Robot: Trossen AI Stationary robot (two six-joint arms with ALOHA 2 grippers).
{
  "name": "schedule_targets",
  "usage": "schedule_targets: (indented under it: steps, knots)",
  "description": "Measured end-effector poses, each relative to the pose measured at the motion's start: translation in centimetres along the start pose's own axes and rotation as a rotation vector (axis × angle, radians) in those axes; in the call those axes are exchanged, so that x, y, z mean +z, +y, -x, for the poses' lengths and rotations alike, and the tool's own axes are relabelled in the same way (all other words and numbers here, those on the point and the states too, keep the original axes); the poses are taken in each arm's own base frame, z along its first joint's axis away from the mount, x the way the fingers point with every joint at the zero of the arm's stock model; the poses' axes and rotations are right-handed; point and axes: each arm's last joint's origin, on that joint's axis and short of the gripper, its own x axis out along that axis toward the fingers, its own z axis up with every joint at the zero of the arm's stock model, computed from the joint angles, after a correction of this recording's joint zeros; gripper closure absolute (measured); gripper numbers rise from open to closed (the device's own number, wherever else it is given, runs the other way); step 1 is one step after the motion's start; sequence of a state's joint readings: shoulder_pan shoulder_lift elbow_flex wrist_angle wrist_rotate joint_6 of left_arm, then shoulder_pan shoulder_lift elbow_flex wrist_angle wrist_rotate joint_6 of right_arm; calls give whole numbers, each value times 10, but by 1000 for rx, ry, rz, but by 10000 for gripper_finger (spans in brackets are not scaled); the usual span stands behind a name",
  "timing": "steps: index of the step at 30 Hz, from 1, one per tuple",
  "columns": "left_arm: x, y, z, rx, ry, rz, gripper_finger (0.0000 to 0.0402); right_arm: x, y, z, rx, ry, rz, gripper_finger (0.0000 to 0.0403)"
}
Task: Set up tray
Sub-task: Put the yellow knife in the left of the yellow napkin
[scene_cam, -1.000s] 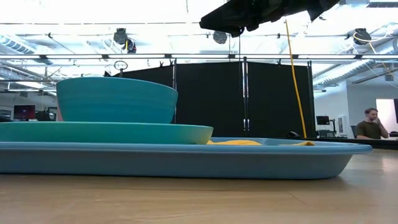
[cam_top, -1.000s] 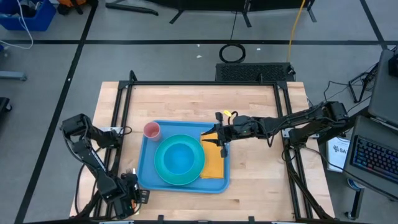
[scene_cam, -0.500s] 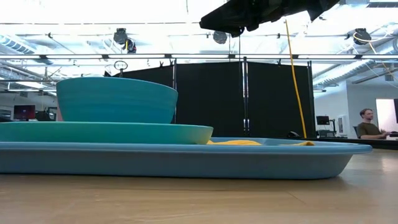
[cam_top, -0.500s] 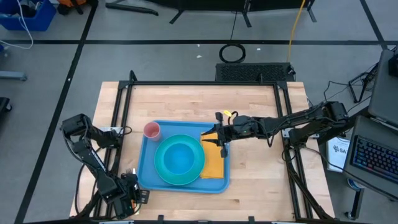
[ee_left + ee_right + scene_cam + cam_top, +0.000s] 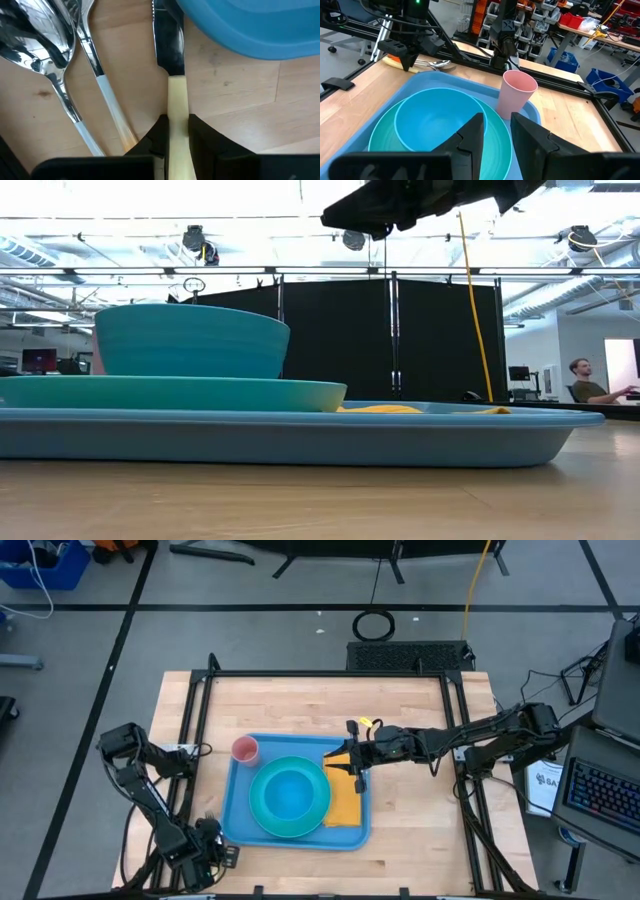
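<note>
The blue tray [image 5: 232, 792] lies mid-table and carries a cyan plate [image 5: 318, 822] with a blue bowl [image 5: 290, 792], a pink cup [image 5: 245, 749] and a yellow napkin [image 5: 346, 804]. Left of the tray's near-left corner, a knife [image 5: 169, 45], a fork [image 5: 100, 82] and a spoon [image 5: 35, 45] lie flat on the wood. My left gripper [image 5: 207, 831] points down there, shut on the knife. My right gripper [image 5: 352, 762] hovers open over the tray's right side, above the napkin, with nothing between its fingers [image 5: 470, 132]. My left gripper pinches the knife's cream handle [image 5: 177, 107] between its two fingers [image 5: 161, 134], one on each long side. The fingers come from above, pointing down, across the handle. The knife lies flat on the table, its dark blade alongside the tray's rim [image 5: 240, 35].
A black frame [image 5: 330, 675] runs around the wooden table. Bare wood lies beyond the tray at the far side [image 5: 320, 705] and to its right [image 5: 420, 810]. A person sits far off in the room [image 5: 590, 380].
In the low view the tray, with plate and bowl on it, has slid slightly toward the table's right edge. Both arms have stayed in place.
</note>
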State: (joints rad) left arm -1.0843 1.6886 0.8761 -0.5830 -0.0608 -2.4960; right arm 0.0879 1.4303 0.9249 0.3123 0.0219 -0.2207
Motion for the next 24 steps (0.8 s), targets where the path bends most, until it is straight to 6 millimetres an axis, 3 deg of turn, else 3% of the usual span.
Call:
schedule_targets:
  steps: [24]
  knots:
    - [-2,8,0,-18,-51,-21,355,0,0,0,1,4,0,314]
